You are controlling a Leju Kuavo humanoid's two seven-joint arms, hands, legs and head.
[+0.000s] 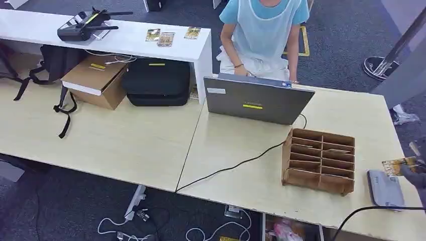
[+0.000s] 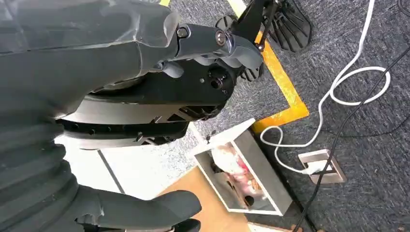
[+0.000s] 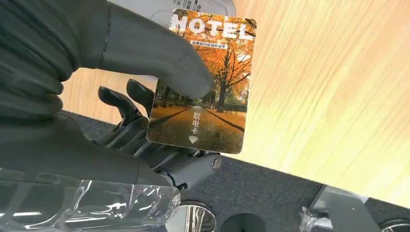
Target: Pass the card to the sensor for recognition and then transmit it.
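Observation:
My right hand [image 1: 416,175] reaches in at the table's right edge and pinches a hotel card [image 1: 398,164] printed with orange autumn trees. In the right wrist view the thumb [image 3: 159,58] presses the card [image 3: 212,92] against the dark fingers behind it. The card hovers just beyond the grey card sensor [image 1: 385,189], a flat box lying near the table's front right corner with a black cable passing its front edge. My left hand [image 2: 145,208] hangs low beside the table with nothing in it, its fingers apart.
A brown wooden slotted card rack [image 1: 319,159] stands left of the sensor. Behind it a grey laptop [image 1: 257,99] faces a seated person [image 1: 263,35]. A black cable [image 1: 236,164] crosses the table. Bags and a cardboard box [image 1: 95,80] sit at the back left.

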